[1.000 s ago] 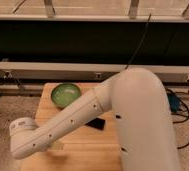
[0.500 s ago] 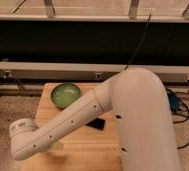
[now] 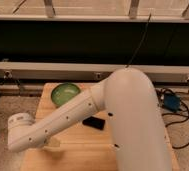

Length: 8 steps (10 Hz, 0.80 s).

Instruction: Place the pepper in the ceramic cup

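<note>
Pepper and ceramic cup cannot be made out in the camera view; the big white arm (image 3: 88, 112) covers much of the wooden table (image 3: 83, 150) where they might lie. The arm sweeps from its bulky shoulder at 4 o'clock down to a rounded end joint at 8 o'clock, past the table's left edge. The gripper cannot be made out behind the arm, so its exact place and its state cannot be told.

A green bowl (image 3: 65, 93) sits at the table's far left corner, about 10 o'clock, just beside the arm. A black slab (image 3: 94, 122) lies near the middle, partly under the arm.

Behind the table runs a dark wall with a pale rail. Cables (image 3: 180, 112) trail on the carpet at 3 o'clock.
</note>
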### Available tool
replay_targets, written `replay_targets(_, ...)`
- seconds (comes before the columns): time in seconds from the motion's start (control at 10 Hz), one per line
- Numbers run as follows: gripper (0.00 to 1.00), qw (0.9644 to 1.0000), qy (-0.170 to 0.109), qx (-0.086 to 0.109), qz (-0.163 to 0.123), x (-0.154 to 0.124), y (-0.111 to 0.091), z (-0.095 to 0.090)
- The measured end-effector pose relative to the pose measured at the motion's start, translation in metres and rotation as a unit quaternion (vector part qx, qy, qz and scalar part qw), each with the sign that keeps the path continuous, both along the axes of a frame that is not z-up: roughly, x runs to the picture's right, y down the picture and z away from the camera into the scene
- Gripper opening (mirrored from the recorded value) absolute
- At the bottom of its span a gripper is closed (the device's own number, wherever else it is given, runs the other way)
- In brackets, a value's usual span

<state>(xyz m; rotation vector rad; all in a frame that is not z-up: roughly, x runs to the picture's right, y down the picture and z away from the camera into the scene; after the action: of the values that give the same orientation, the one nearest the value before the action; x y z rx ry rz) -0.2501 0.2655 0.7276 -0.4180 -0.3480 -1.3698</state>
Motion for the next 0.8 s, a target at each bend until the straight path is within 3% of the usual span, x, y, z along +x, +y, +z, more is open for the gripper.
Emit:
replay_targets(0.4,0.80,0.9994,0.001,-0.035,0.000,-0.011,-0.013,0.024)
replay_targets(0.8,0.80,0.9988,0.012,-0.049,0.001,-0.022,-0.028,0.043)
